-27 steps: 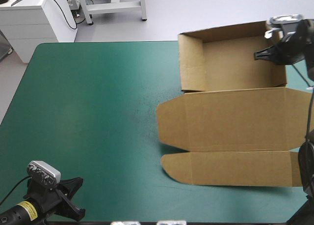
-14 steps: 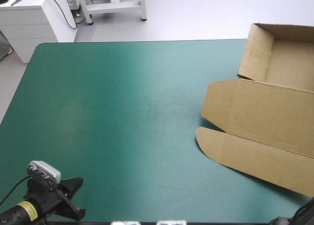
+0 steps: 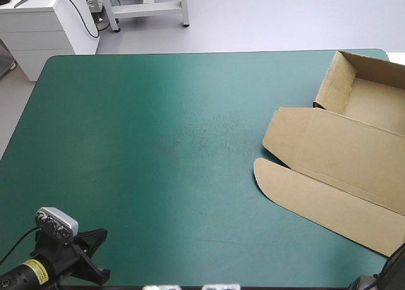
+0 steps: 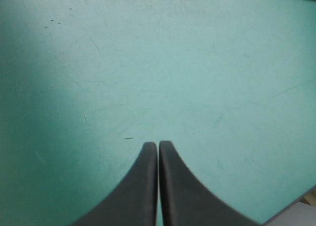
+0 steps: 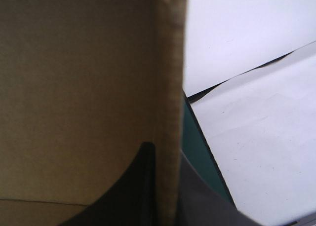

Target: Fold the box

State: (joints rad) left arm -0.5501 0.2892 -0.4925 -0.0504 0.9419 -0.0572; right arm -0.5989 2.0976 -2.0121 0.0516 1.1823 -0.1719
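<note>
The brown box (image 3: 342, 157) lies at the table's right side as an open tray, its lid and front flap spread flat toward the middle, and runs out of the high view on the right. In the right wrist view my right gripper (image 5: 165, 147) is shut on an upright wall (image 5: 170, 63) of the box (image 5: 74, 88), one black finger on each face. This gripper itself is outside the high view. My left gripper (image 3: 95, 252) sits low at the near left corner, far from the box. Its fingers meet in a point over bare cover (image 4: 158, 144), holding nothing.
Just past the held wall, a strip of the teal-green cover (image 5: 197, 137) ends at the table's right edge, with a white, sheet-like surface beyond. A black arm part (image 3: 392, 271) shows at the near right corner. Teal-green cover (image 3: 158, 144) stretches left of the box.
The box was pulled to the right and turned, so part of it left the high view; it then came a little nearer. The right gripper went out of that view. The left arm stayed still.
</note>
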